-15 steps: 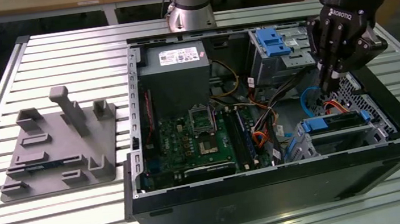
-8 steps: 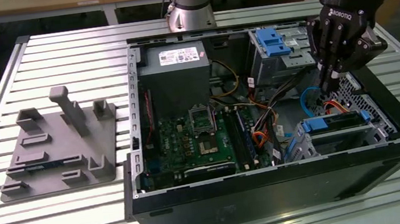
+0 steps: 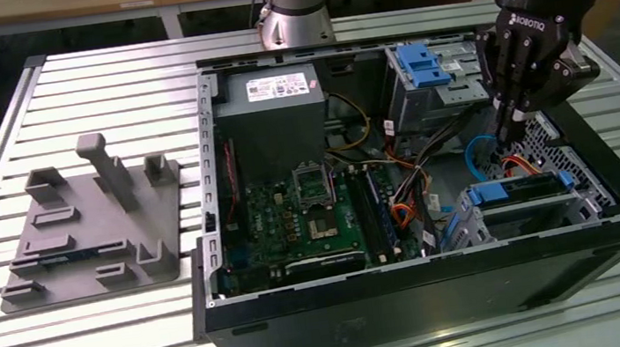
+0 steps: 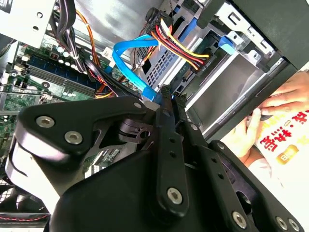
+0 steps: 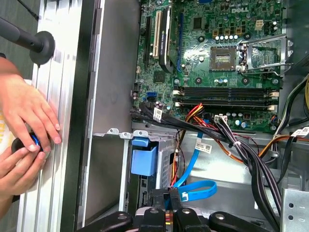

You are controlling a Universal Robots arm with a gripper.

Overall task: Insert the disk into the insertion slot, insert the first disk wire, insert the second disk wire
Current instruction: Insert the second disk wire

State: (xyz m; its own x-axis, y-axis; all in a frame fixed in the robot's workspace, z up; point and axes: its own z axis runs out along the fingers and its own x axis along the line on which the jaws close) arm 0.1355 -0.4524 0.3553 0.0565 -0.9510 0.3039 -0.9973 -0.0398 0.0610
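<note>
Pinching connector end of blue disk wire (image 4: pixel 135 43) in end effector (image 3: pixel 511 133), fingers pressed together on it, upper right in exterior view. With disk (image 3: pixel 522 191) already seated in insertion slot (image 3: pixel 467 227) at lower right, just below end effector in frame, long axis running left-right.

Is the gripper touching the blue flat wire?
Touching. In the second wrist view the gripper is shut on the end of the blue wire, which runs straight into the closed fingertips with no gap.
</note>
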